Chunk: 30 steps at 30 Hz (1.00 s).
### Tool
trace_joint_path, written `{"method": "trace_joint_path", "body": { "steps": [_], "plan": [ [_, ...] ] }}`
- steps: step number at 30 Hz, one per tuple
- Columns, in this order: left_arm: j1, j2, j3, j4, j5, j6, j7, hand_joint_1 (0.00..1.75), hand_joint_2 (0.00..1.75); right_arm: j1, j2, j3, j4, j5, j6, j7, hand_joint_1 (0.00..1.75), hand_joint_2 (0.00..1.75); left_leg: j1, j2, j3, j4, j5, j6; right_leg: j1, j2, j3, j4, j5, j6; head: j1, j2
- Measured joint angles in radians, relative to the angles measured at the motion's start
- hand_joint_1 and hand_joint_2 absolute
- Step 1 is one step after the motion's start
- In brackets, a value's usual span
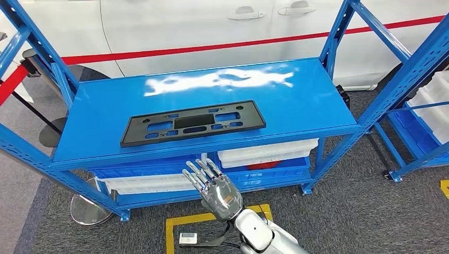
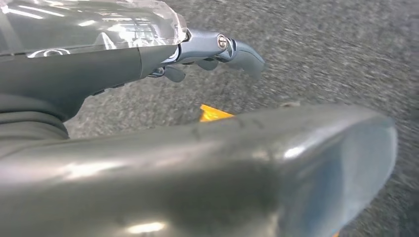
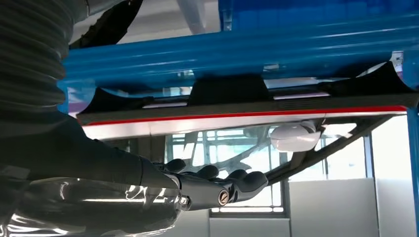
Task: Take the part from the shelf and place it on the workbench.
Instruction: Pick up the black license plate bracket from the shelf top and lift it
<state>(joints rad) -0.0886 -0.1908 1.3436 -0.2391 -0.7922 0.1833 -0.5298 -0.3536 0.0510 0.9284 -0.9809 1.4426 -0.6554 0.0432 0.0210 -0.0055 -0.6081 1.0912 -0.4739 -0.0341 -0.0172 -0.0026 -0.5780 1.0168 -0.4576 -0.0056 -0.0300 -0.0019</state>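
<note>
The part [image 1: 193, 123], a flat black rectangular frame with several cut-outs, lies on the top board of the blue shelf [image 1: 296, 100], near its front edge. My right hand [image 1: 214, 188] is raised in front of and below that edge, just right of the part's middle; its fingers are stretched toward the shelf and it holds nothing. In the right wrist view the same hand [image 3: 197, 185] sits under the blue shelf edge [image 3: 247, 49], fingers apart and empty. My left hand [image 2: 197, 52] hangs over grey carpet, holding nothing.
A white car [image 1: 212, 26] with a red barrier belt in front of it stands right behind the shelf. White and blue bins [image 1: 265, 153] fill the lower level. A second blue rack [image 1: 423, 106] stands at the right. On the carpet are yellow tape [image 1: 212, 219] and a round stand base [image 1: 87, 209].
</note>
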Motion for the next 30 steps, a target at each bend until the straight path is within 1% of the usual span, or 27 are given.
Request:
{"method": "trace_joint_path", "body": {
  "steps": [1, 2, 3, 5, 6, 7, 8, 9, 10, 11, 12, 13, 14, 15, 16, 17, 18, 19, 21, 22, 23, 25, 26, 27, 28, 29, 30],
  "plan": [
    [0.001, 0.003, -0.002, 0.000, -0.003, -0.012, -0.002, 0.00, 0.00, -0.013, 0.010, 0.007, 0.020, 0.017, -0.005, 0.015, 0.00, 1.75, -0.001, -0.001, 0.021, -0.046, 0.014, 0.005, 0.001, 0.001, -0.002, 0.003, -0.002, 0.006, 0.000, 0.000],
    [0.001, 0.007, -0.003, 0.000, -0.007, -0.026, -0.003, 0.00, 0.00, -0.027, 0.021, 0.015, 0.040, 0.034, -0.010, 0.029, 0.00, 1.75, -0.003, -0.002, 0.030, -0.068, 0.016, 0.011, 0.002, 0.002, -0.004, 0.004, -0.002, 0.012, 0.000, 0.000],
    [0.002, 0.010, -0.003, 0.000, -0.009, -0.038, -0.004, 0.00, 0.00, -0.041, 0.032, 0.023, 0.059, 0.049, -0.014, 0.043, 0.00, 1.75, -0.007, -0.003, 0.030, -0.070, 0.013, 0.020, 0.003, 0.003, -0.005, 0.004, -0.002, 0.018, 0.000, 0.000],
    [0.004, 0.017, -0.003, 0.000, -0.015, -0.062, -0.002, 0.00, 0.00, -0.066, 0.054, 0.033, 0.095, 0.078, -0.021, 0.067, 0.00, 1.75, -0.007, -0.003, 0.032, -0.074, 0.017, 0.037, 0.001, 0.003, -0.004, 0.004, -0.003, 0.029, 0.000, 0.000],
    [0.005, 0.019, -0.003, 0.000, -0.017, -0.071, 0.000, 0.00, 0.00, -0.078, 0.065, 0.036, 0.110, 0.090, -0.024, 0.075, 0.00, 1.75, -0.006, -0.003, 0.035, -0.078, 0.019, 0.044, -0.001, 0.003, -0.009, 0.017, -0.012, 0.034, 0.000, 0.000],
    [0.005, 0.021, -0.003, 0.000, -0.020, -0.080, 0.004, 0.00, 0.00, -0.090, 0.075, 0.038, 0.123, 0.100, -0.028, 0.083, 0.00, 1.75, -0.004, -0.002, 0.037, -0.082, 0.020, 0.052, -0.002, 0.003, -0.024, 0.050, -0.031, 0.037, 0.000, 0.000],
    [0.005, 0.023, -0.003, 0.000, -0.022, -0.086, 0.007, 0.00, 0.00, -0.100, 0.084, 0.039, 0.134, 0.109, -0.031, 0.090, 0.00, 1.75, -0.005, -0.002, 0.039, -0.083, 0.020, 0.057, -0.003, 0.003, -0.050, 0.104, -0.058, 0.039, 0.000, 0.000],
    [0.005, 0.025, -0.003, 0.000, -0.023, -0.091, 0.011, 0.00, 0.00, -0.107, 0.090, 0.041, 0.144, 0.115, -0.034, 0.095, 0.00, 1.75, -0.007, -0.002, 0.039, -0.083, 0.018, 0.062, -0.002, 0.003, -0.087, 0.173, -0.089, 0.040, 0.000, 0.000],
    [0.005, 0.027, -0.003, 0.000, -0.025, -0.094, 0.015, 0.00, 0.00, -0.112, 0.095, 0.042, 0.153, 0.119, -0.035, 0.098, 0.00, 1.75, -0.009, -0.002, 0.041, -0.083, 0.017, 0.065, -0.002, 0.003, -0.123, 0.239, -0.111, 0.041, 0.001, 0.000],
    [0.007, 0.029, -0.003, 0.000, -0.025, -0.096, 0.018, 0.00, 0.00, -0.114, 0.099, 0.043, 0.160, 0.122, -0.035, 0.100, 0.00, 1.75, -0.012, -0.002, 0.043, -0.083, 0.015, 0.067, -0.002, 0.003, -0.150, 0.283, -0.118, 0.040, 0.001, 0.000],
    [0.009, 0.030, -0.003, 0.000, -0.026, -0.097, 0.022, 0.00, 0.00, -0.115, 0.102, 0.044, 0.166, 0.124, -0.035, 0.100, 0.00, 1.75, -0.014, -0.003, 0.046, -0.083, 0.012, 0.068, -0.001, 0.003, -0.159, 0.289, -0.105, 0.038, 0.001, 0.000],
    [0.010, 0.032, -0.003, 0.000, -0.027, -0.099, 0.025, 0.00, 0.00, -0.116, 0.106, 0.044, 0.171, 0.125, -0.035, 0.100, 0.00, 1.75, -0.017, -0.004, 0.052, -0.083, 0.009, 0.068, 0.002, 0.003, -0.147, 0.255, -0.073, 0.032, 0.001, 0.000],
    [0.011, 0.033, -0.003, 0.000, -0.027, -0.100, 0.028, 0.00, 0.00, -0.119, 0.111, 0.044, 0.174, 0.125, -0.036, 0.100, 0.00, 1.75, -0.019, -0.005, 0.058, -0.083, 0.004, 0.068, 0.005, 0.003, -0.120, 0.192, -0.032, 0.024, 0.001, 0.000],
    [0.012, 0.035, -0.003, 0.001, -0.027, -0.101, 0.032, 0.00, 0.00, -0.123, 0.115, 0.044, 0.178, 0.125, -0.036, 0.098, 0.00, 1.75, -0.022, -0.005, 0.063, -0.083, -0.001, 0.066, 0.010, 0.003, -0.089, 0.124, 0.001, 0.014, 0.000, 0.000],
    [0.011, 0.036, -0.003, 0.001, -0.026, -0.100, 0.036, 0.00, 0.00, -0.128, 0.119, 0.044, 0.181, 0.125, -0.036, 0.095, 0.00, 1.75, -0.024, -0.005, 0.067, -0.082, -0.006, 0.063, 0.015, 0.002, -0.063, 0.066, 0.022, 0.006, 0.000, 0.000],
    [0.010, 0.038, -0.003, 0.002, -0.025, -0.098, 0.040, 0.00, 0.00, -0.133, 0.124, 0.045, 0.185, 0.125, -0.037, 0.090, 0.00, 1.75, -0.025, -0.004, 0.068, -0.081, -0.010, 0.059, 0.019, 0.002, -0.047, 0.030, 0.029, 0.000, -0.001, 0.000],
    [0.010, 0.039, -0.003, 0.003, -0.024, -0.095, 0.044, 0.00, 0.00, -0.137, 0.127, 0.045, 0.189, 0.125, -0.037, 0.085, 0.00, 1.75, -0.024, -0.003, 0.068, -0.082, -0.014, 0.054, 0.022, 0.002, -0.041, 0.016, 0.024, -0.005, -0.001, 0.000],
    [0.009, 0.041, -0.003, 0.003, -0.022, -0.093, 0.047, 0.00, 0.00, -0.139, 0.132, 0.045, 0.192, 0.126, -0.038, 0.082, 0.00, 1.75, -0.024, -0.002, 0.070, -0.083, -0.016, 0.048, 0.022, 0.003, -0.039, 0.008, 0.021, -0.007, -0.001, 0.000],
    [0.008, 0.045, -0.003, 0.003, -0.021, -0.090, 0.050, 0.00, 0.00, -0.141, 0.139, 0.045, 0.198, 0.126, -0.039, 0.079, 0.00, 1.75, -0.022, 0.000, 0.073, -0.077, -0.026, 0.037, 0.016, 0.003, -0.025, -0.004, 0.019, -0.012, -0.002, 0.000],
    [0.007, 0.047, -0.003, 0.004, -0.021, -0.089, 0.051, 0.00, 0.00, -0.143, 0.143, 0.045, 0.201, 0.126, -0.039, 0.078, 0.00, 1.75, -0.021, 0.000, 0.063, -0.051, -0.039, 0.031, 0.012, 0.003, -0.015, -0.011, 0.017, -0.015, -0.004, 0.000],
    [0.007, 0.049, -0.003, 0.004, -0.021, -0.088, 0.052, 0.00, 0.00, -0.145, 0.147, 0.044, 0.203, 0.126, -0.040, 0.078, 0.00, 1.75, -0.018, 0.000, 0.040, -0.004, -0.059, 0.025, 0.009, 0.002, -0.006, -0.015, 0.014, -0.018, -0.005, 0.000],
    [0.008, 0.051, -0.003, 0.004, -0.022, -0.087, 0.054, 0.00, 0.00, -0.146, 0.151, 0.042, 0.208, 0.126, -0.041, 0.076, 0.00, 1.75, -0.011, 0.000, -0.039, 0.130, -0.100, 0.013, 0.009, 0.000, 0.008, -0.016, 0.003, -0.022, -0.007, 0.000],
    [0.009, 0.053, -0.003, 0.004, -0.022, -0.087, 0.055, 0.00, 0.00, -0.145, 0.152, 0.039, 0.211, 0.126, -0.041, 0.075, 0.00, 1.75, -0.007, 0.000, -0.074, 0.179, -0.105, 0.009, 0.008, 0.001, 0.015, -0.016, -0.004, -0.021, -0.007, 0.000],
    [0.011, 0.054, -0.003, 0.004, -0.022, -0.087, 0.057, 0.00, 0.00, -0.144, 0.152, 0.035, 0.213, 0.126, -0.041, 0.073, 0.00, 1.75, -0.003, 0.001, -0.094, 0.194, -0.090, 0.005, 0.007, 0.002, 0.023, -0.015, -0.011, -0.019, -0.007, 0.000],
    [0.013, 0.056, -0.003, 0.004, -0.022, -0.087, 0.059, 0.00, 0.00, -0.143, 0.152, 0.032, 0.215, 0.126, -0.041, 0.071, 0.00, 1.75, 0.000, 0.001, -0.096, 0.173, -0.059, 0.002, 0.006, 0.003, 0.032, -0.015, -0.018, -0.016, -0.007, 0.000],
    [0.014, 0.057, -0.003, 0.004, -0.021, -0.087, 0.060, 0.00, 0.00, -0.142, 0.152, 0.029, 0.216, 0.126, -0.041, 0.069, 0.00, 1.75, 0.002, 0.001, -0.090, 0.144, -0.029, 0.000, 0.004, 0.004, 0.039, -0.014, -0.024, -0.014, -0.007, 0.000],
    [0.014, 0.058, -0.003, 0.004, -0.021, -0.086, 0.062, 0.00, 0.00, -0.142, 0.152, 0.027, 0.216, 0.126, -0.041, 0.068, 0.00, 1.75, 0.003, 0.001, -0.082, 0.116, -0.005, -0.001, 0.003, 0.005, 0.045, -0.014, -0.028, -0.012, -0.007, 0.000]
  ]
}}
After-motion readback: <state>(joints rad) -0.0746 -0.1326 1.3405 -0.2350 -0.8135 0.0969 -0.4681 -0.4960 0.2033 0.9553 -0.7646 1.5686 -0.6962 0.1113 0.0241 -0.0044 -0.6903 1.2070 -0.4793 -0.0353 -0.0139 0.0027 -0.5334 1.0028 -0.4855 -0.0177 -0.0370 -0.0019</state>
